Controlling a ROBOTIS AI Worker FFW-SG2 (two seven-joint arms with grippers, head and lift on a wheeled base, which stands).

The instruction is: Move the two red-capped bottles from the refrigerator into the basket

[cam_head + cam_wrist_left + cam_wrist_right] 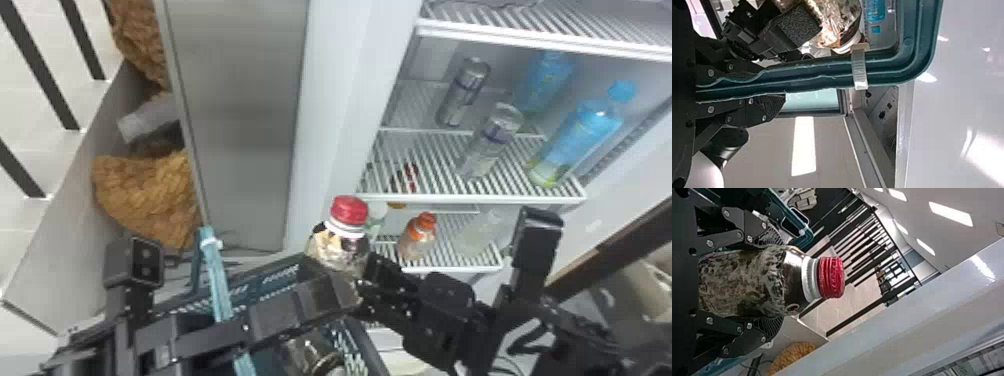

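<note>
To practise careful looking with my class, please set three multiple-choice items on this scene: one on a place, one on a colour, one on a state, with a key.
1. Where is the red-capped bottle that the right wrist view shows?
A) On a refrigerator shelf
B) On the floor
C) Between the fingers of the right gripper

2. What colour is the rim of the basket?
A) Yellow
B) Dark teal
C) Red

3. What is the state of the refrigerator?
A) Open, with bottles on its shelves
B) Open, with bare shelves
C) Closed

Key:
1: C, the right wrist view shows a finger on either side of it.
2: B, the left wrist view shows the teal rim passing between the left gripper's fingers.
3: A, the head view looks in on the stocked shelves.
</note>
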